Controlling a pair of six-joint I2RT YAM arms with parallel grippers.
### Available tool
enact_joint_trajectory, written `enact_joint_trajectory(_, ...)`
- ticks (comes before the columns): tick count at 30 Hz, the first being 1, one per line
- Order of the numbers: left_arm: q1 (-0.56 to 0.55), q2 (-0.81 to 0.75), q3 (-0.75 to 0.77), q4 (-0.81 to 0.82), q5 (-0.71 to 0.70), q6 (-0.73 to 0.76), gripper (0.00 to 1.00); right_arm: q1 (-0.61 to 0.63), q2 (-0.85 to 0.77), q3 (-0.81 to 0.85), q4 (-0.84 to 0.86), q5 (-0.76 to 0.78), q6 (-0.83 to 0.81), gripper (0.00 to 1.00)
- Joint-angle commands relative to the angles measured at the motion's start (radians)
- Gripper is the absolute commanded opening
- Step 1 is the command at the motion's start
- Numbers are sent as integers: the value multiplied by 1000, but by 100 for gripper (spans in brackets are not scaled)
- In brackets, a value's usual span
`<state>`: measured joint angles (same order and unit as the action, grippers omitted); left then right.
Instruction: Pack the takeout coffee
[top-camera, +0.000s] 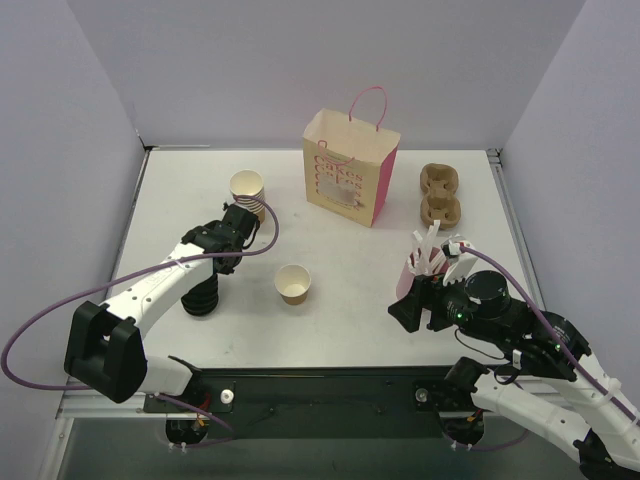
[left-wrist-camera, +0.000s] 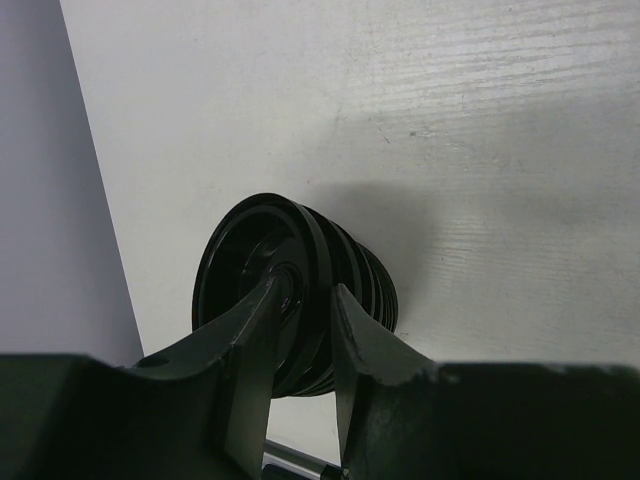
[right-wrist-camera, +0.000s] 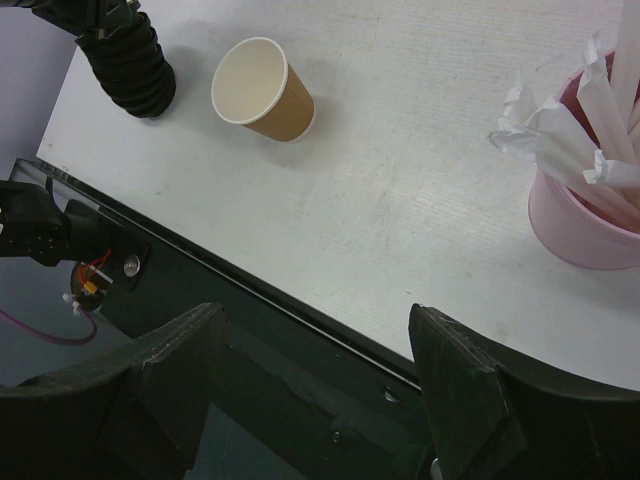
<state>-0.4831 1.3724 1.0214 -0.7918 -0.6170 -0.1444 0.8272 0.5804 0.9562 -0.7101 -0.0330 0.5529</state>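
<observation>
A stack of black lids (left-wrist-camera: 365, 275) stands upright on the white table, at the left (top-camera: 200, 300) and also in the right wrist view (right-wrist-camera: 135, 70). My left gripper (left-wrist-camera: 305, 290) reaches down onto it (top-camera: 208, 278), its fingers narrowly astride the top lid's rim; whether they press it is unclear. A lidless tan paper cup (top-camera: 292, 284) stands upright mid-table (right-wrist-camera: 262, 90). The takeout coffee, as a lidded cup, is out of view. My right gripper (right-wrist-camera: 315, 380) stands open and empty over the table's near edge (top-camera: 415, 305).
A cream and pink paper bag (top-camera: 350, 175) stands open at the back. A stack of tan cups (top-camera: 247, 190) is left of it, a brown cup carrier (top-camera: 440, 193) to its right. A pink cup with white straws (top-camera: 425, 262) stands beside my right gripper (right-wrist-camera: 585, 225).
</observation>
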Motion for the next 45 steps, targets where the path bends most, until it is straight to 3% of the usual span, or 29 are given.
enact_joint_trajectory(1,-5,4,-1,-11,-44,-11,37,7,-13,24,-9,4,12,75)
enact_joint_trajectory(23,-25,19,26,-29,-99,-11,18,7,-14,32,-22,13,15,75)
enact_joint_trajectory(35,-37,19,65,-58,-132,-11,0,7,7,52,-22,12,13,75)
enact_joint_trajectory(45,-48,27,176,-118,-141,-50,0,7,47,81,-11,10,9,75)
